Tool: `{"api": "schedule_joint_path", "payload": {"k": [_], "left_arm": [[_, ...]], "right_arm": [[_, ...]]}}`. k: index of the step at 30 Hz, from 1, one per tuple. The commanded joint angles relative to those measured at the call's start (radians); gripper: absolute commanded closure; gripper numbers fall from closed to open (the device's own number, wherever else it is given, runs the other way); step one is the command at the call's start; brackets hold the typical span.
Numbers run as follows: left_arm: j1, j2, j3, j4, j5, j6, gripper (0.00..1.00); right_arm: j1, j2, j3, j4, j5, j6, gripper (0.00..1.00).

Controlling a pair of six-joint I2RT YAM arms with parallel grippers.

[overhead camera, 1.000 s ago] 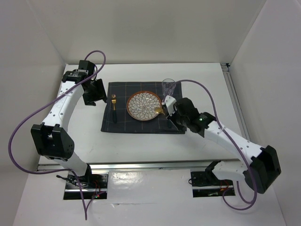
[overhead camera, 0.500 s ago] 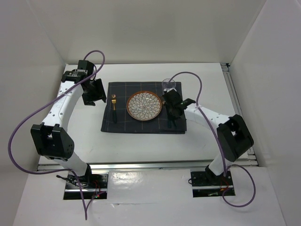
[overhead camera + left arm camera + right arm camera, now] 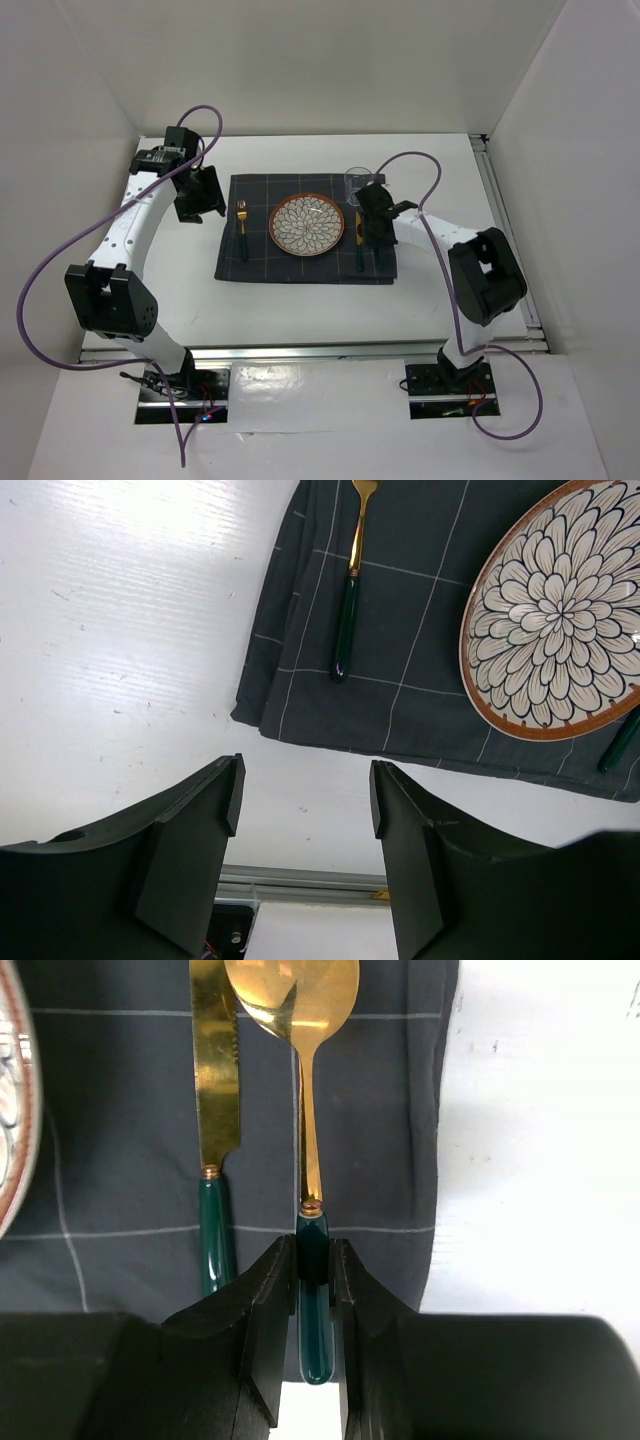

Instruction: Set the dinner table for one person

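The large flat matte white rectangular dinner table spreads under both my arms. Its top is plain, w/ faint specks & streaks seen close from the left wrist. Silver metal rails run along its 3 o'clock & 6 o'clock edges.

A dark grey checked cloth placemat lies about mid-table. On it sits a round flower-patterned plate w/ brown rim. A gold fork w/ green handle is at the plate's 9, a gold knife w/ green handle at its 3, and a clear glass at its 1.

My right gripper pinches the green handle of a gold spoon. The spoon is just beside the knife at its 3, bowl toward 12. My left gripper hangs w/ fingers spread, nothing between them, over bare top at the mat's 9.

The widest bare white is at the mat's 3, up to the rail. There's a band at 6 before the near rail & a narrower strip at 12. White walls close in at 9, 12 & 3.
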Motion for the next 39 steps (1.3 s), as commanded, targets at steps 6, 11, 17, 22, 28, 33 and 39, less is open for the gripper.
{"api": "schedule_joint_path", "payload": {"k": [6, 11, 17, 22, 28, 33, 39], "left_arm": [[0.004, -0.009, 0.047, -0.008, 0.011, 0.007, 0.30], [0.004, -0.009, 0.047, -0.008, 0.002, 0.007, 0.30], [0.004, -0.009, 0.047, -0.008, 0.002, 0.007, 0.30], [0.004, -0.009, 0.056, -0.008, 0.021, 0.007, 0.30], [0.004, -0.009, 0.056, -0.008, 0.042, 0.007, 0.30], [0.004, -0.032, 0.056, -0.008, 0.042, 0.007, 0.30], [0.004, -0.061, 0.047, -0.019, 0.042, 0.007, 0.30]], "right_arm": [[-0.006, 0.039, 0.075, 0.026, 0.029, 0.048, 0.64], [-0.006, -0.010, 0.116, -0.023, 0.050, 0.048, 0.38], [-0.067, -0.171, 0.163, -0.126, 0.137, 0.064, 0.13], [-0.222, -0.380, 0.086, -0.108, 0.087, 0.120, 0.01], [-0.422, -0.432, 0.081, -0.161, -0.134, 0.106, 0.00], [-0.457, -0.356, 0.124, -0.235, -0.153, 0.186, 0.00], [-0.466, -0.346, 0.135, -0.235, -0.176, 0.176, 0.00]]}}
